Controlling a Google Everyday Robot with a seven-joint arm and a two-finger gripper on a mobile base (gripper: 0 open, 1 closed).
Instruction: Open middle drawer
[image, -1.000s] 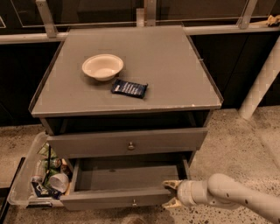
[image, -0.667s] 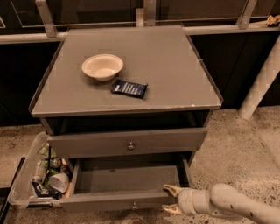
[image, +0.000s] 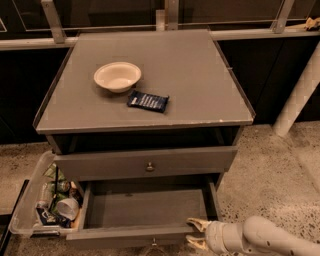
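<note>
Clear bin (image: 20, 220) w/ trash is sitting on floor at left. On bench (image: 200, 75) a bowl (image: 117, 76) and a dark packet (image: 147, 101) are lying. Middle drawer (image: 145, 207) is standing pulled out, below upper drawer (image: 100, 165). Hand (image: 196, 234) is hovering at its front right corner, fingers spread apart, holding nothing that I can see.

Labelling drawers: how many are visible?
2: upper drawer under the cabinet top; middle drawer pulled open below it, end effector at its front-right corner. A lower one may be hidden.
</note>
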